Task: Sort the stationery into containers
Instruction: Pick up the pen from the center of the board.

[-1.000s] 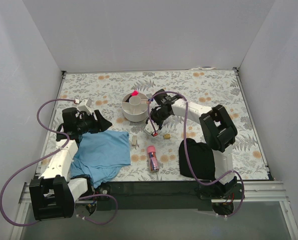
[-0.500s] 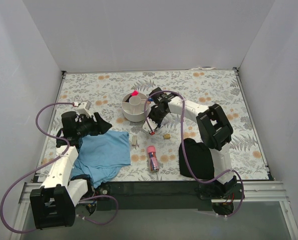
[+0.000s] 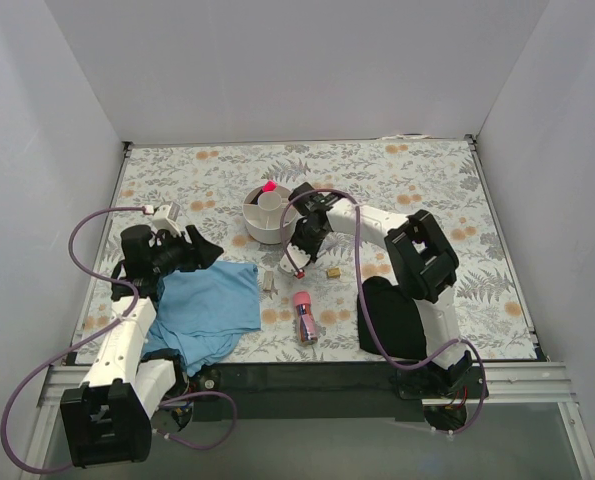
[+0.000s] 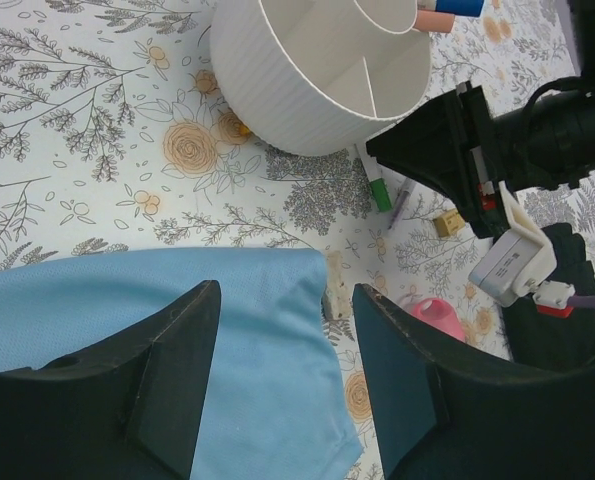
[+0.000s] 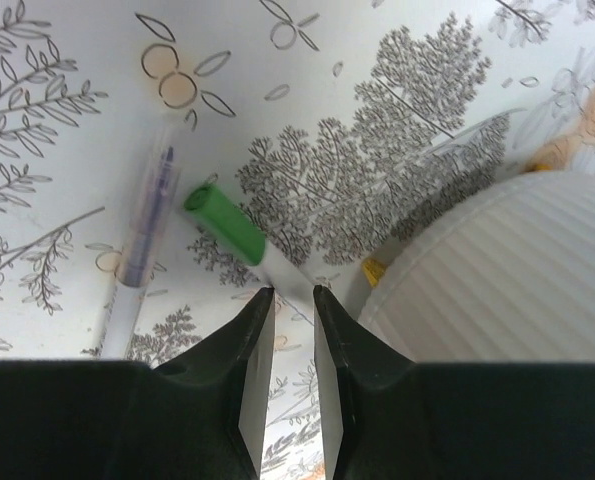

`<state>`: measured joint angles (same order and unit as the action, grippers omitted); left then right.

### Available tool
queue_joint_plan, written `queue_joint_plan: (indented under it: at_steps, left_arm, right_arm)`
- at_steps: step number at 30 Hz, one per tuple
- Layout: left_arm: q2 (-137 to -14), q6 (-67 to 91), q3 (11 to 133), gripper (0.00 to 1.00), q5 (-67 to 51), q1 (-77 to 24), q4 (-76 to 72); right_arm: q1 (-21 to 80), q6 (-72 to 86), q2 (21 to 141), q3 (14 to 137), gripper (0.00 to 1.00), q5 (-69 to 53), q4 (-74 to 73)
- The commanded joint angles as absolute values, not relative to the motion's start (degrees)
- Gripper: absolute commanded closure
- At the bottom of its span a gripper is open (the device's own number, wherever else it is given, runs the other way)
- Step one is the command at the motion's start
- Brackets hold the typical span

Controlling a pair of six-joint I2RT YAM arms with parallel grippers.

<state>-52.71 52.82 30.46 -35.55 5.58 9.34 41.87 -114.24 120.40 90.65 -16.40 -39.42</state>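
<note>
The white round organiser [image 3: 267, 216] holds a red-pink highlighter [image 3: 269, 187]; it also shows in the left wrist view [image 4: 317, 80] and the right wrist view [image 5: 507, 270]. My right gripper [image 3: 299, 243] is low at its front right. In the right wrist view its narrow jaws [image 5: 292, 292] are closing on the white barrel of a green-capped marker [image 5: 225, 225] lying on the table. A clear purple pen [image 5: 147, 225] lies beside it. A pink tube [image 3: 304, 312], a brass piece [image 3: 332, 271] and a grey piece [image 3: 268, 283] lie loose. My left gripper [image 4: 287, 295] is open and empty above the blue cloth [image 4: 177, 350].
The blue cloth [image 3: 202, 305] lies at the front left and a black cloth [image 3: 392, 315] at the front right. A small yellow bit [image 5: 374, 270] sits against the organiser's foot. White walls close in the floral table [image 3: 417, 180] on three sides.
My right gripper has barely moved at the organiser's front, over the green-capped marker. My left gripper has barely moved.
</note>
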Motion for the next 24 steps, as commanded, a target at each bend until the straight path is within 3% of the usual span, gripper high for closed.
queue_joint_plan:
  at_steps: [1,9,13,20,24]
  left_arm:
    - [-50.3,53.2,30.0,0.45,-35.2,6.1,8.8]
    - [-48.0,54.0,29.3,0.44,-35.5,7.4,8.8]
    - [-47.1,54.2,29.2,0.44,-35.8,7.7,9.2]
    - [-48.1,54.5,30.1,0.44,-36.8,7.9,9.8]
    - [-50.8,55.0,32.4,0.45,-37.9,7.9,9.5]
  right_arm:
    - [42.9,-160.2,122.0,90.6,0.70,-13.5,-41.4]
    - [44.7,-160.1,124.1,91.4,0.79,-4.2,-45.7]
    - [45.0,-159.7,124.5,92.2,0.99,-2.0,-48.3]
    - [45.1,-146.7,122.9,97.5,0.99,-5.4,-54.3]
    - [44.7,-131.3,117.7,100.4,0.99,-11.3,-56.5]
